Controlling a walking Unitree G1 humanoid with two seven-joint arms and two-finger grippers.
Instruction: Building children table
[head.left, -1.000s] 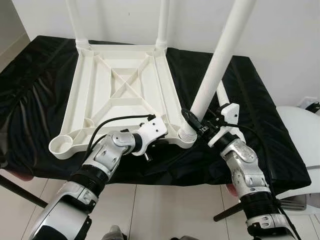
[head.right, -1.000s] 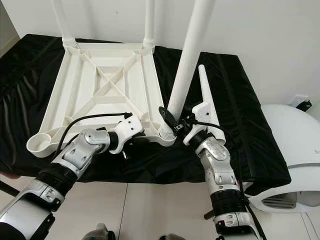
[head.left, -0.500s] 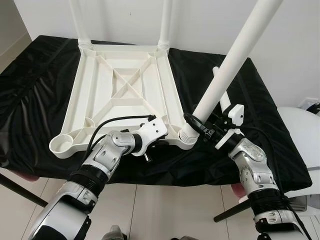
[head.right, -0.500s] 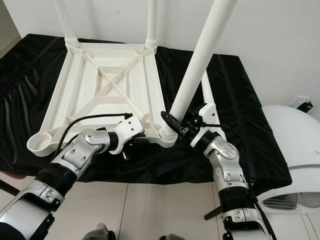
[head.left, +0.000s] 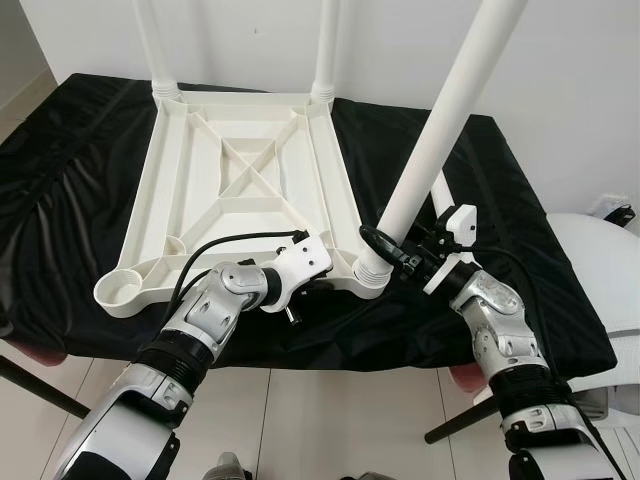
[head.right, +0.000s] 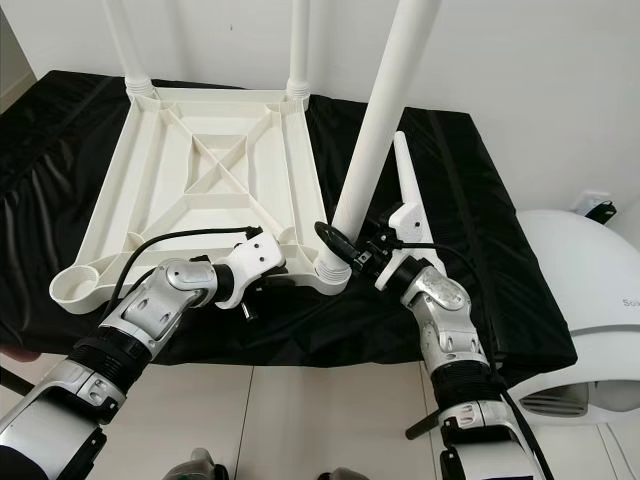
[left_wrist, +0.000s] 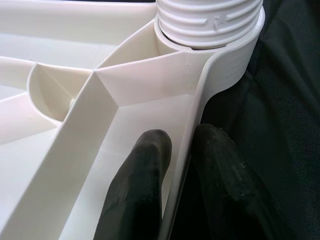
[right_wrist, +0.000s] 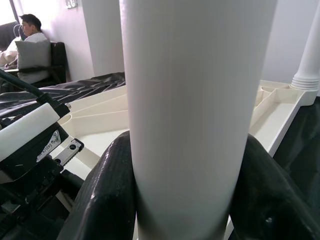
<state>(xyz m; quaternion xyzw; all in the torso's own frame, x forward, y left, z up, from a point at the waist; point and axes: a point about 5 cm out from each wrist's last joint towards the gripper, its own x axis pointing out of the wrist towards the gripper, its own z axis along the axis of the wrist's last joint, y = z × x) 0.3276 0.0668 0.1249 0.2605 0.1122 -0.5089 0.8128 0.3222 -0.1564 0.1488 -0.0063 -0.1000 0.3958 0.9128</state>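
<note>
A white plastic children's table top (head.left: 165, 170) lies upside down on a black-draped table. Two legs (head.left: 325, 50) stand in its far corners. My right gripper (head.left: 388, 250) is shut on a third white leg (head.left: 440, 140) just above the near right socket (head.left: 372, 277), where the threaded end (left_wrist: 210, 22) sits; the leg leans to the right. In the right wrist view, both fingers (right_wrist: 107, 190) hug the leg (right_wrist: 195, 100). My left gripper (left_wrist: 182, 155) is shut on the table top's near rim (left_wrist: 192, 130), one finger on each side. Behind my right wrist a fourth leg (head.right: 410, 185) lies loose. The near left socket (head.left: 118, 292) is empty.
The black cloth (head.left: 60, 200) hangs over the front edge, with tiled floor below. A white rounded appliance (head.right: 590, 290) stands at the right. A white wall runs close behind the table. A person (right_wrist: 27, 35) sits far off in the right wrist view.
The held leg tipped further right half a second ago and now stands steeper again, its foot still in the near right socket. My left gripper has kept its hold on the rim.
</note>
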